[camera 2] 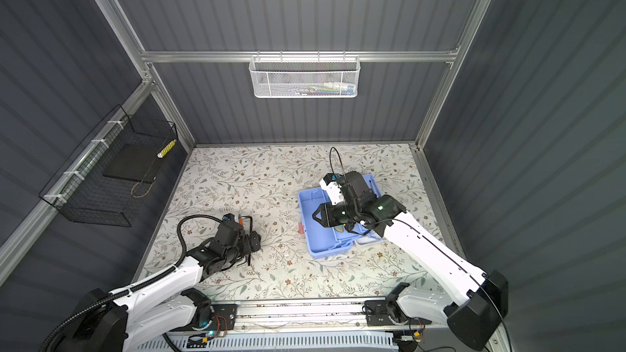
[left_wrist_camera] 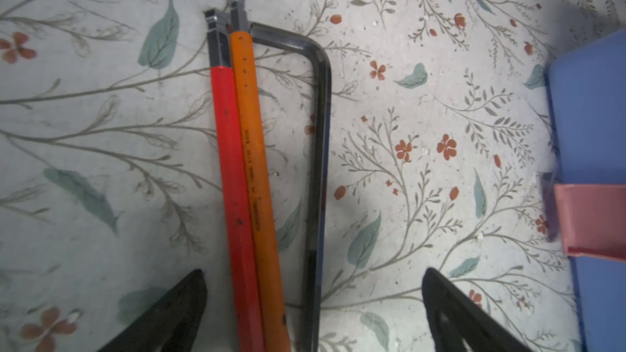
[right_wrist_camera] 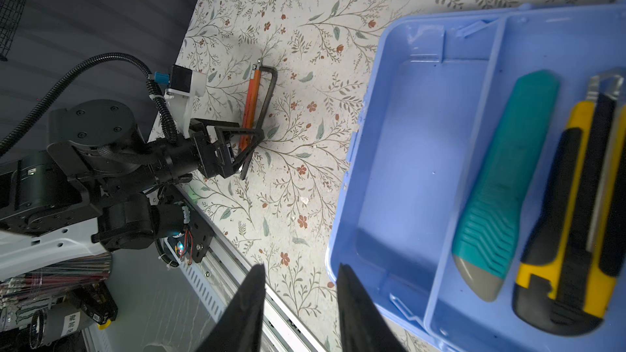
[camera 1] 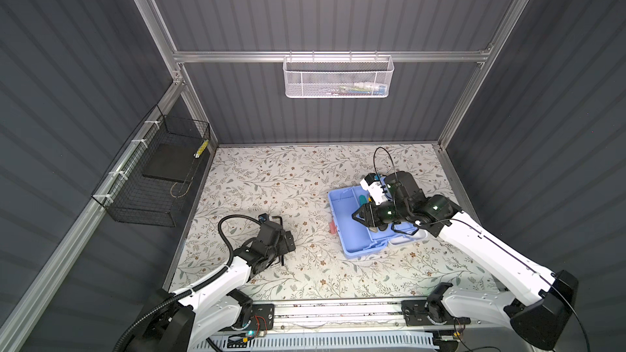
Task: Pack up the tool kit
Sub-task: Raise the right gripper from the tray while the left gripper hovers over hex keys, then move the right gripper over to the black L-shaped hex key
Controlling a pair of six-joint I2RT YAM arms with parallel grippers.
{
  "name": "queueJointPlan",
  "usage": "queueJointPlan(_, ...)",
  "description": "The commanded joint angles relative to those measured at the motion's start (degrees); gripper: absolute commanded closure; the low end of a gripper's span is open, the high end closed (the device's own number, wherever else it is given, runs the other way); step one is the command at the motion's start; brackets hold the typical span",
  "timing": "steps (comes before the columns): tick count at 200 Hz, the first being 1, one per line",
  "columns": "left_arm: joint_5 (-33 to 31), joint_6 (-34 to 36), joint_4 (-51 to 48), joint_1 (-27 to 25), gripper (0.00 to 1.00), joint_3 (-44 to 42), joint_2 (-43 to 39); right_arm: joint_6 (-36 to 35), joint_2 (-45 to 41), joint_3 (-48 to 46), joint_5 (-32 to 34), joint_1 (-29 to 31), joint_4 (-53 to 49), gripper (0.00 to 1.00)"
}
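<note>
Resting on a floral-patterned tabletop (camera 1: pixel 271 181), an open light blue tool kit (camera 1: pixel 345 231) sits on the right side in both top views. Its divided tray has a narrow compartment that holds nothing and a wider one beside it. A teal utility knife (right_wrist_camera: pixel 508 181) and a yellow and black utility knife (right_wrist_camera: pixel 582 204) lie side by side in the wider one. A pink plastic piece (left_wrist_camera: pixel 592 221) sits on the box's left edge.

The right gripper (right_wrist_camera: pixel 300 265) hangs above the narrow compartment, its fingers partly apart with nothing between them.

Three hex keys lie together on the table left of the middle, well apart from the box: a red-sleeved hex key (left_wrist_camera: pixel 230 164) touching an orange-sleeved hex key (left_wrist_camera: pixel 254 150), and just beside them a dark L-shaped hex key (left_wrist_camera: pixel 320 150). The left gripper (left_wrist_camera: pixel 313 270) hovers low over one end of them. Its fingers are spread wide on either side of the keys and grip none of them.
</note>
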Motion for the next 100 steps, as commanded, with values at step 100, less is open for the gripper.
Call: queueJointPlan(100,-0.7,-6.8,11.0,-12.0,0.0,3.3,7.2,-5.2,7.2,4.5,2.7,-1.5,-1.6,0.57)
